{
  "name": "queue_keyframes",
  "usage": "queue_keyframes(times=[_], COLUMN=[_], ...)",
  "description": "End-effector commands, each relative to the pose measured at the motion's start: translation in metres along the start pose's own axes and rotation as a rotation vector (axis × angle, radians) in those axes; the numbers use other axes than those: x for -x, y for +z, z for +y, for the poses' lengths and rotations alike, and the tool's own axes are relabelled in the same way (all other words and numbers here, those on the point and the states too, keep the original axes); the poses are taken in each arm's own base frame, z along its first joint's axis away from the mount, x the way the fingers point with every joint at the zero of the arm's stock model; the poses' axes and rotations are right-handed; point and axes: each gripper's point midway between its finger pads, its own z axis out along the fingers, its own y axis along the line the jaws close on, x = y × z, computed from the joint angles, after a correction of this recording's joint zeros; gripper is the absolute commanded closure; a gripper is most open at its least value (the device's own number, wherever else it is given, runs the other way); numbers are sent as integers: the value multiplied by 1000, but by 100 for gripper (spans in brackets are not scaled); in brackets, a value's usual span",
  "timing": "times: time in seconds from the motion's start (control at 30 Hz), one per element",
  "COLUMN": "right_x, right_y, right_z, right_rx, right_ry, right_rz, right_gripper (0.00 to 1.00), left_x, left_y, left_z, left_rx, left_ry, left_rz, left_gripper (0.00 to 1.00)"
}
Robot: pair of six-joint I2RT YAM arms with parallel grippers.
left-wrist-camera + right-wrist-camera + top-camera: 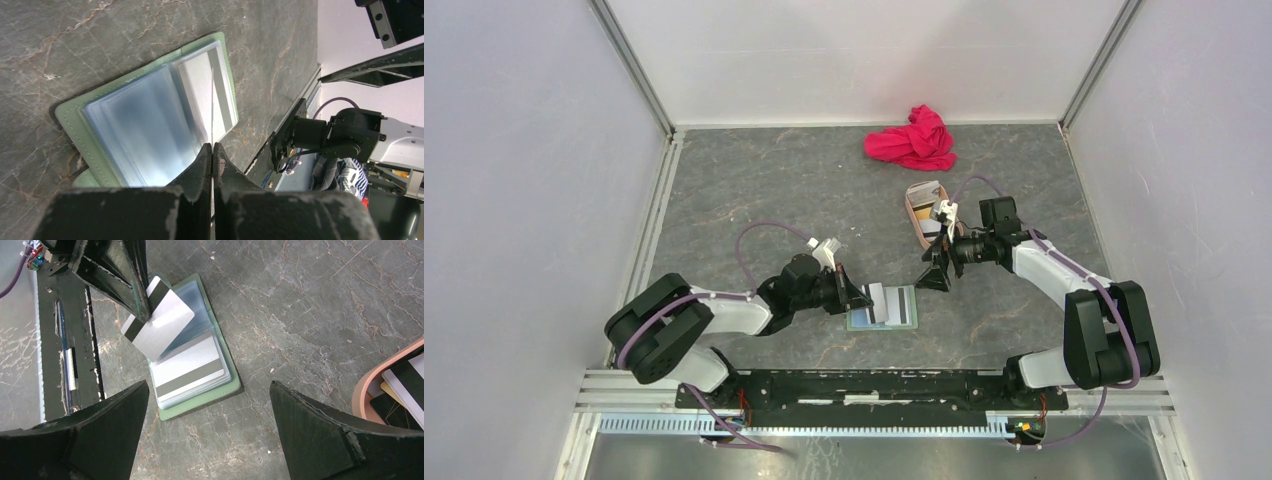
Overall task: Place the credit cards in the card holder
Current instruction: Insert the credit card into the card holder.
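Left gripper (856, 294) pinched a grey striped card (157, 322) over the open card holder (200, 402).
Right gripper (934, 277) gaped empty nearby.

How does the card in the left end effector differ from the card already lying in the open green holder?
The silver plastic card is pinched by the left end effector, tilted above the sage-green fold-over card holder; the white sleeved card lies flat inside it. The held card's stripe looks black, the sleeved card's grey. Both are pale, rectangular, striped.
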Motion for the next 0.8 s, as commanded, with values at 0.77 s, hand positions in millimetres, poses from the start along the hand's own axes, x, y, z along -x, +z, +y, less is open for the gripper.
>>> queue_keyframes(times=[0.77], right_x=[6], right_y=[1], right_z=[2], right_rx=[10], right_ry=[-29], right_rz=[-20], right_gripper=[2], left_x=[4], left_y=[15], left_z=[16], left_rx=[62], left_ry=[-55], left_rz=[2], left_gripper=[98])
